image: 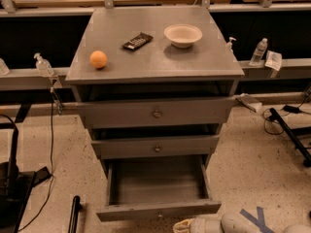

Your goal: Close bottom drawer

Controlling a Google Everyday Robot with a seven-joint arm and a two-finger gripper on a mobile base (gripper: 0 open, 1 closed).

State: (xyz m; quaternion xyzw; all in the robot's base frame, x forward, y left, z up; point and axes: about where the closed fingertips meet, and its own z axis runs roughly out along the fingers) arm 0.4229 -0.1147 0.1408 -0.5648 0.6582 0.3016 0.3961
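The bottom drawer [158, 209] is pulled far out of the grey cabinet [155, 57], and its shallow grey box is empty. Its front edge runs along the bottom of the camera view, with the knob barely showing at the lower edge. My gripper [182, 226] is a pale, cream-coloured tip at the bottom edge, just below and in front of the drawer front, right of its centre. The white arm [243, 224] runs off to the lower right.
The top drawer [155, 113] and the middle drawer [156, 147] stand slightly out. An orange [98, 59], a dark bar [137, 41] and a white bowl [183, 35] sit on the cabinet top. A black stand [12, 178] is at left, cables and a bottle [258, 52] at right.
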